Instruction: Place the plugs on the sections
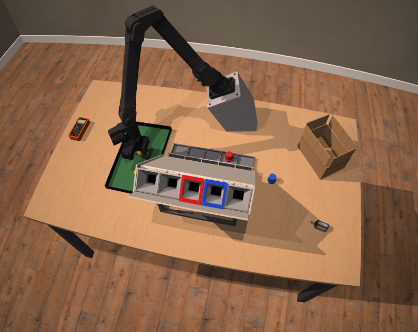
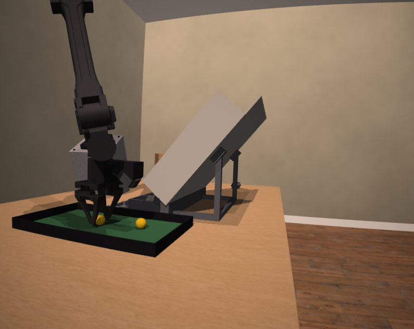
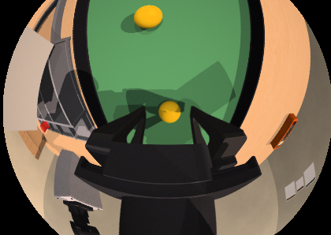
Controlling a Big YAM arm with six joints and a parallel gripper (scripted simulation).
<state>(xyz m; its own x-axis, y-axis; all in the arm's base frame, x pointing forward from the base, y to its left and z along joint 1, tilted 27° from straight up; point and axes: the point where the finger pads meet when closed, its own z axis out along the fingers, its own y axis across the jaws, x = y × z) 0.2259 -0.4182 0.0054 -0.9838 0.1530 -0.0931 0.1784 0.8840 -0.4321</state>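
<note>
The table [image 1: 130, 221] [image 2: 164, 283] [image 3: 285, 45] looks like pale wood with a smooth, faintly grained top, while the floor [image 1: 130, 286] [image 2: 355, 269] is rougher-looking, knotty wood planks. The box [image 1: 309, 152] at the right seems to be matt brown cardboard. The marbles [image 2: 140, 223] [image 3: 148, 16] are smooth with a soft shine, kinda glossy, and the plugs [image 1: 228, 156] [image 1: 272, 178] pass for smooth plastic. The pedestal [image 1: 234, 114] has a grey, speckled, metal-ish finish.
</note>
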